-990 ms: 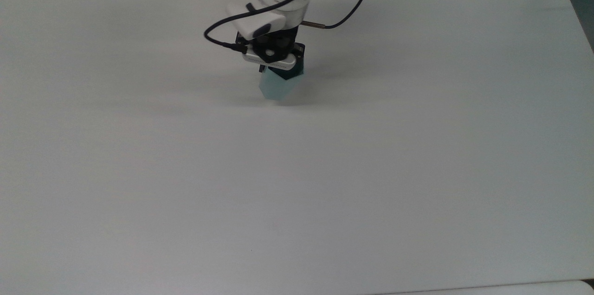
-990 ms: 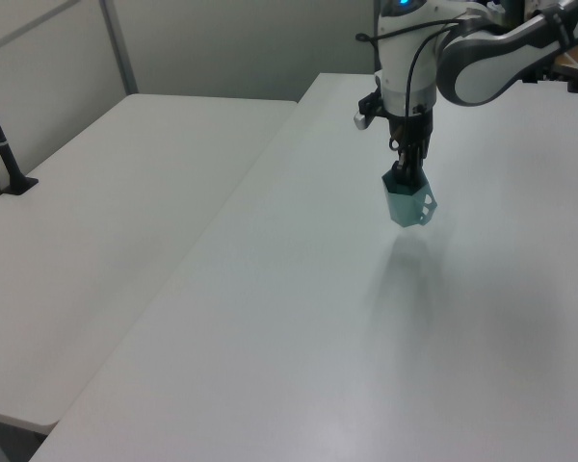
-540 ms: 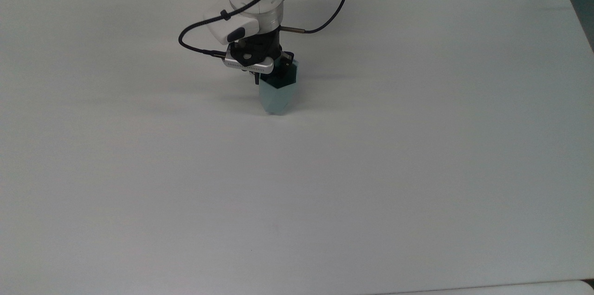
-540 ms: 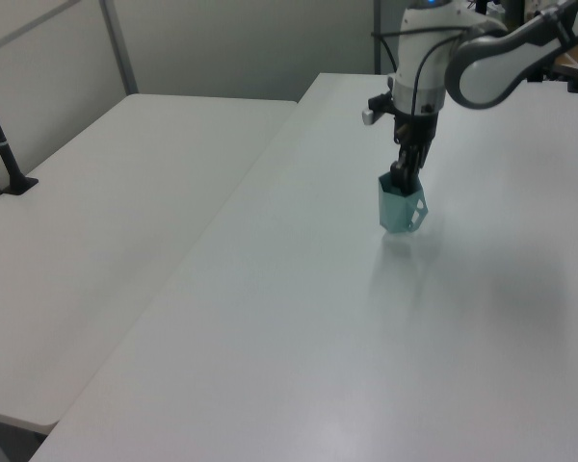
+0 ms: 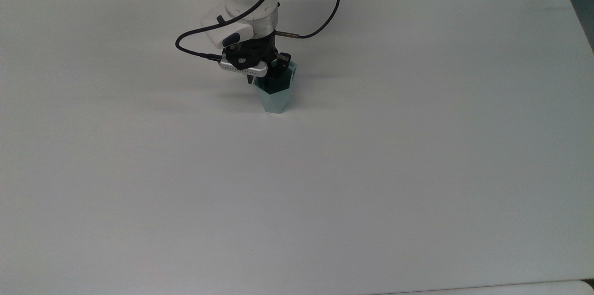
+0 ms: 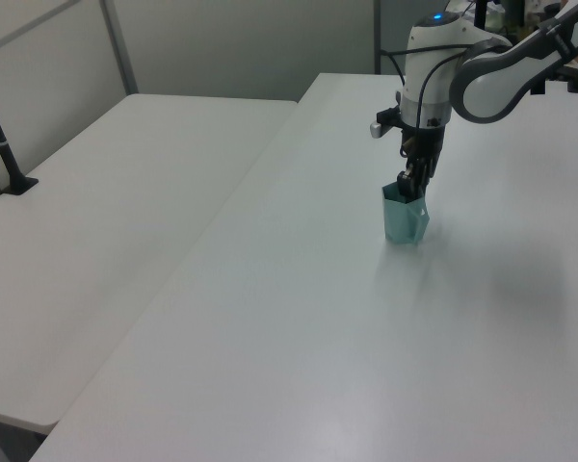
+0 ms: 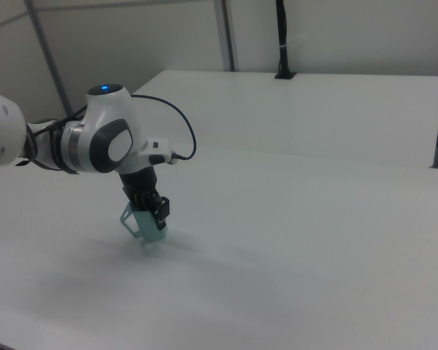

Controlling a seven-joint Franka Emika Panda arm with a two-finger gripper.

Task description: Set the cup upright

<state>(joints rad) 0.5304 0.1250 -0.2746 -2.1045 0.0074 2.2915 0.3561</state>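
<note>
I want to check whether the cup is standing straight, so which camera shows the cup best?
The left view: the cup stands clear below the gripper. The top view looks into its rim. In the right view the gripper covers part of it.

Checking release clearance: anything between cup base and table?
Nothing visible: in the left view the cup stands upright, base on the bare table, pincer opening at its rim.

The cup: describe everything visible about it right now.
The cup is small, pale teal-green and faceted, with an angular rim wider than its base and a darker inside. A thin angular handle juts from one side in the right view. It stands upright, mouth up, its base on the white table, toward the top view's far edge. The gripper is opening at its rim, one finger reaching inside.
</note>
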